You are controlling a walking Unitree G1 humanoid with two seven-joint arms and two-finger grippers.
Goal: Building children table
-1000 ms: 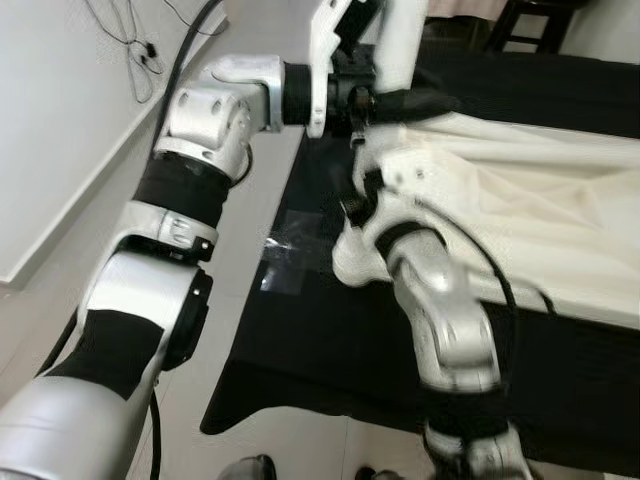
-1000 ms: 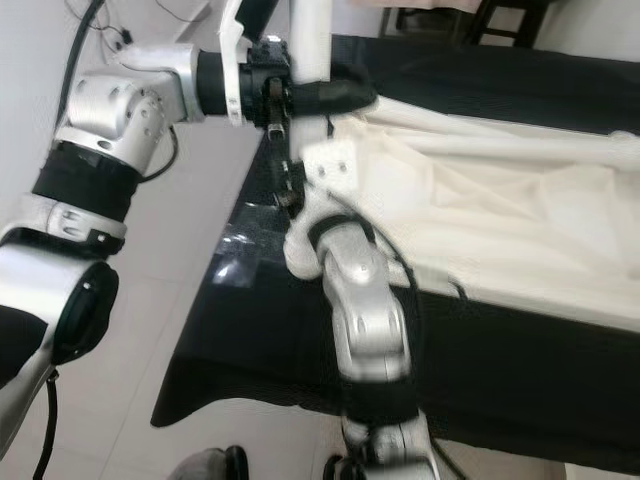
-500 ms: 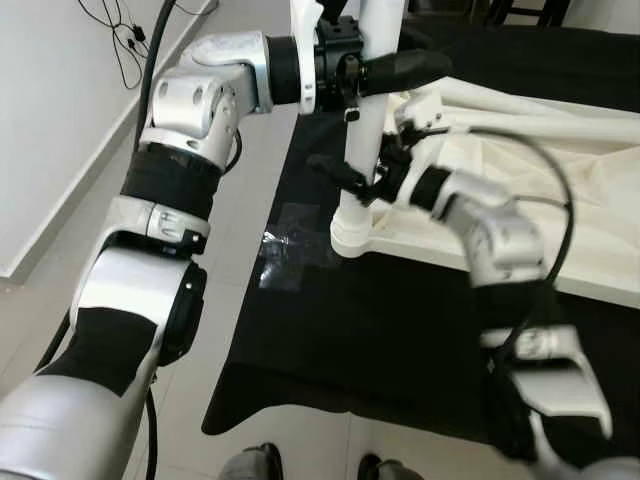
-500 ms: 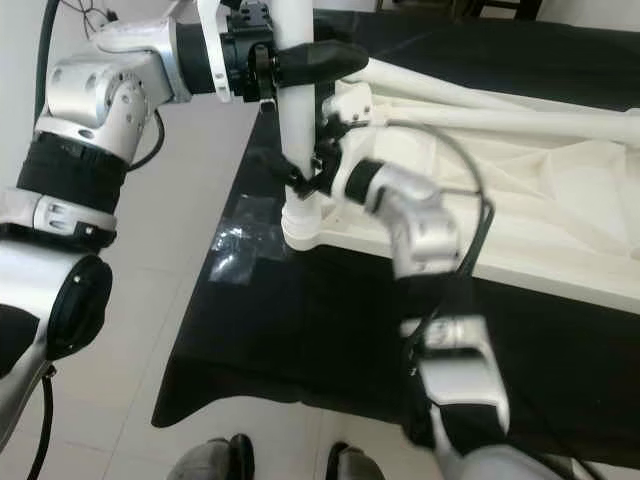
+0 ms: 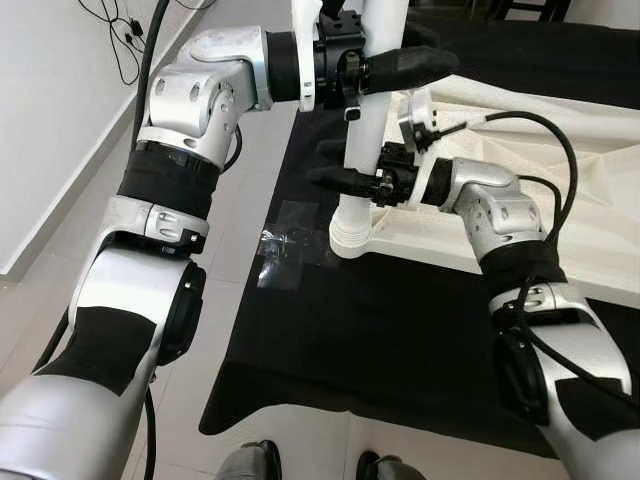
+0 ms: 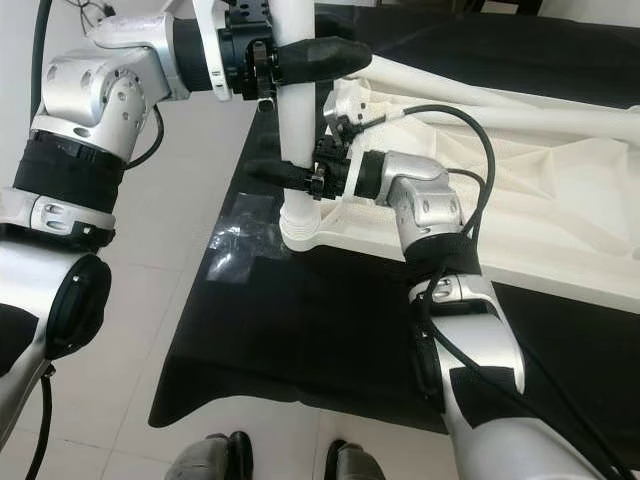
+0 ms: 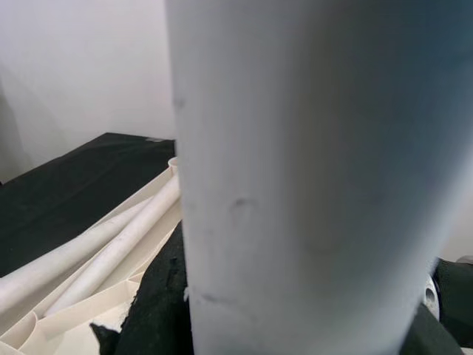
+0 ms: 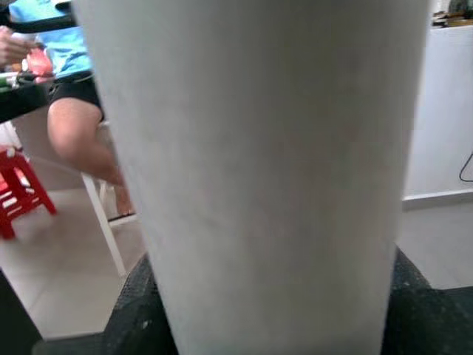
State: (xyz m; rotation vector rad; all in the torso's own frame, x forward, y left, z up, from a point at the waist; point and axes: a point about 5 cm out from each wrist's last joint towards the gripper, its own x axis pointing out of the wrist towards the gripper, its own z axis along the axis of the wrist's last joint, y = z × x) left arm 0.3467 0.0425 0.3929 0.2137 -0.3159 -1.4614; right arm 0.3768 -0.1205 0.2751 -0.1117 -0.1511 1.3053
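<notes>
A white table leg (image 5: 366, 130) stands upright on the corner of the white tabletop (image 5: 600, 210), which lies upside down on a black cloth. Its round foot flange (image 5: 350, 236) rests at that corner. My left gripper (image 5: 400, 68) is shut on the leg high up, one black finger wrapping its front. My right gripper (image 5: 345, 180) is shut on the same leg lower down, just above the flange. The leg is pressed close between the fingers in the left wrist view (image 7: 295, 185) and the right wrist view (image 8: 266, 185). More white legs (image 6: 500, 105) lie on the tabletop.
The black-draped table (image 5: 330, 340) ends at its left and front edges, with tiled floor (image 5: 60, 230) beyond. A clear tape patch (image 5: 285, 258) sticks to the cloth near the corner. Dark shoes (image 5: 250, 465) show below. A seated person (image 8: 66, 96) and red stool (image 8: 22, 192) are behind.
My right arm turned in from beside the corner and closed its gripper on the lower leg. The left gripper kept its hold. The head camera shifted slightly.
</notes>
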